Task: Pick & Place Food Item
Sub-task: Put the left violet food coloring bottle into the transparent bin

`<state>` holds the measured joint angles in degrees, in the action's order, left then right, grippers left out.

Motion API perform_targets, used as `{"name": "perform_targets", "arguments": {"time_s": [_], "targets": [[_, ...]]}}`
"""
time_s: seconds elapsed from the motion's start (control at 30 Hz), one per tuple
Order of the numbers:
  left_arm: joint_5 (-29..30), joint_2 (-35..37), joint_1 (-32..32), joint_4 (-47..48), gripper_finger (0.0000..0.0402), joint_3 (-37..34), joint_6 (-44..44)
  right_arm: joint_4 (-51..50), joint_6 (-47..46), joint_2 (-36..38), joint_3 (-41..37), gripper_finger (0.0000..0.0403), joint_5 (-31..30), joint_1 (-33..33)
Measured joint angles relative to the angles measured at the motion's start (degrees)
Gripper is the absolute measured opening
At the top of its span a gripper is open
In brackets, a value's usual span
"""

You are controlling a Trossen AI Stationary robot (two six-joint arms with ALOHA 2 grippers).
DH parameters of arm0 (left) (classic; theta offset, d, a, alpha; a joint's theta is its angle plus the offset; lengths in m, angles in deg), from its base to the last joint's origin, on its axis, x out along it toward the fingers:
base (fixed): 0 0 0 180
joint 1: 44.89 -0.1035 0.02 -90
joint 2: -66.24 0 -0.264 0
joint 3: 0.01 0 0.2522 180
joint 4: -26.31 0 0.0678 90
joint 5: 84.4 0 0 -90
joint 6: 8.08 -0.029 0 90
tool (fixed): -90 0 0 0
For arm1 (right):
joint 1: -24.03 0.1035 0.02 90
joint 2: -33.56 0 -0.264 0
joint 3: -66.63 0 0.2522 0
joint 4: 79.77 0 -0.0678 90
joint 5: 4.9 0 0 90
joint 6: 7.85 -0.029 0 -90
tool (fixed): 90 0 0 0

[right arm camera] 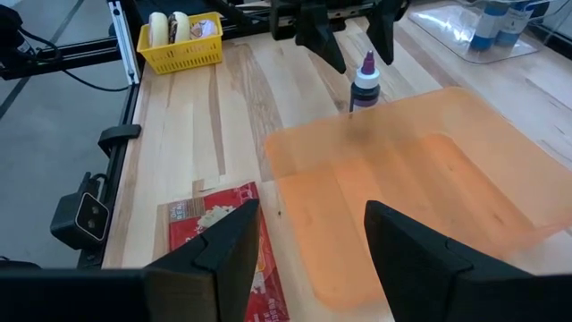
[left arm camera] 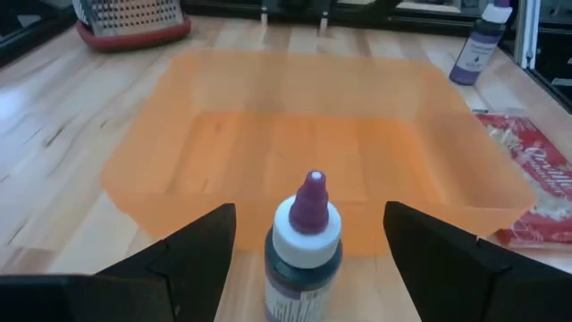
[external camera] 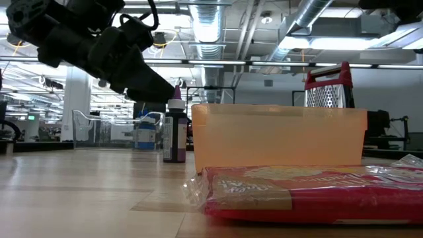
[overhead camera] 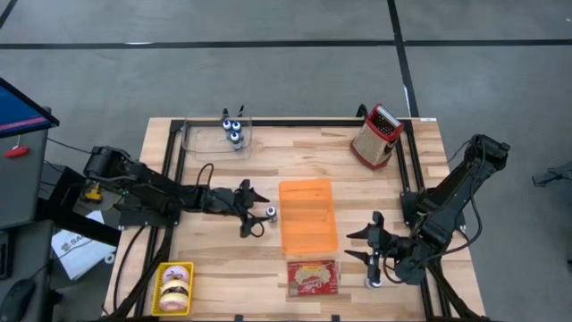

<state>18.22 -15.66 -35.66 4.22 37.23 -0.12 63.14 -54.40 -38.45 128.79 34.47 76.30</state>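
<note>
On the wooden table (overhead camera: 223,179), the left gripper (overhead camera: 254,211) is reaching toward 3 o'clock, fingers spread around a small bottle (overhead camera: 271,213). The right gripper (overhead camera: 365,245) is hovering open, seemingly above another bottle (overhead camera: 373,282). The food packet (overhead camera: 312,276) is lying at 6 o'clock of the orange tray (overhead camera: 307,215).

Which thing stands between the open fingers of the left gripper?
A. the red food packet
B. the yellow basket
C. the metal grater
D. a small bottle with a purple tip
D: in the left wrist view the small bottle stands upright between the open fingers of the left gripper, before the orange tray.
</note>
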Motion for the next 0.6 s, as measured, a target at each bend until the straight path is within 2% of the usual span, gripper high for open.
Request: {"name": "perform_targets", "arguments": {"time_s": [0.6], "targets": [[-0.01, -5.34, -0.98, -5.04, 0.0281, 0.02, 0.31, 0.0, 0.44, 0.0, 0.02, 0.0195, 0.02, 0.0]]}}
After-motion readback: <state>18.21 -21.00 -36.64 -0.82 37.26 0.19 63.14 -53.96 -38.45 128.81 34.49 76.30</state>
